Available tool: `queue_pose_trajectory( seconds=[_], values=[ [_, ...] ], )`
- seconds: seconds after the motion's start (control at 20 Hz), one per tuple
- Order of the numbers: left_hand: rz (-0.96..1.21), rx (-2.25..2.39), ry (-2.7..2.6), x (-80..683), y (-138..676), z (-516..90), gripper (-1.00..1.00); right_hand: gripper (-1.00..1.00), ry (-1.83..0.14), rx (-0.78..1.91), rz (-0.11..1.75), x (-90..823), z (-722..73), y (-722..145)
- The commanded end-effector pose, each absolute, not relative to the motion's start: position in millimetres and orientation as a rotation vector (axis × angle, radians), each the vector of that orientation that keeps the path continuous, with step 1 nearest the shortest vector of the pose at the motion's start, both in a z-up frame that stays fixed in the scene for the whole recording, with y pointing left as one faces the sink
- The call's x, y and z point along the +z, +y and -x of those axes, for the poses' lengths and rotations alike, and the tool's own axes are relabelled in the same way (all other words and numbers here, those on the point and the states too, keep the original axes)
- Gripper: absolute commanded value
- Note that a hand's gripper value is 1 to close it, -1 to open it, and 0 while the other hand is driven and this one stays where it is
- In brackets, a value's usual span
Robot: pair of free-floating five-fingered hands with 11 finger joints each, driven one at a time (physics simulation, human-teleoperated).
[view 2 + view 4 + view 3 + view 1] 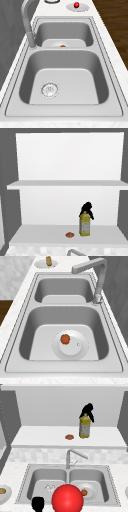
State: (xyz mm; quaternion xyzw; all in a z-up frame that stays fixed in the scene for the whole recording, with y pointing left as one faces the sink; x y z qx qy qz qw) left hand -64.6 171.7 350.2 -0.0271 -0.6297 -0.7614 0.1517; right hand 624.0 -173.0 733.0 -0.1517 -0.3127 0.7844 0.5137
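Right robot hand [87, 409] apparently grips bottle [84, 426].

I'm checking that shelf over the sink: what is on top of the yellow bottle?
The right hand sits on the top of the yellow bottle, fingers curled round its neck. The cap is covered by the hand. A small orange thing lies beside it on the shelf.

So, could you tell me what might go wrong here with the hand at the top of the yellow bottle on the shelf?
1. The right hand sits at the very top of the tall yellow plastic bottle; a sideways nudge could tip it.
2. The bottle stands on the white shelf above the steel double sink; if it slips it might fall in, onto the white plate.
3. The small orange-red disc lies beside the bottle and could be knocked.
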Motion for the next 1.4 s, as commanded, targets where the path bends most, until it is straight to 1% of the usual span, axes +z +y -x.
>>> queue_pose_trajectory(
  seconds=[0.0, 0.35, 1.05, 1.35],
  values=[
    [0.078, -2.185, -1.807, 350.2, 171.7, 64.6, 0.0, -1.0, -0.704, 1.902, 0.376, 724.9, -629.5, -165.8],
    [0.078, -2.185, -1.807, 350.2, 171.7, 64.6, 0.0, -1.0, -0.573, 1.89, 0.363, 727.7, -632.9, -165.4],
    [0.078, -2.185, -1.807, 350.2, 171.7, 64.6, 0.0, -1.0, -0.532, 1.908, 0.39, 771.2, -588.5, -184.6],
    [0.078, -2.185, -1.807, 350.2, 171.7, 64.6, 0.0, -1.0, -0.504, 1.915, 0.459, 786.7, -581.0, -177.7]
  ],
)
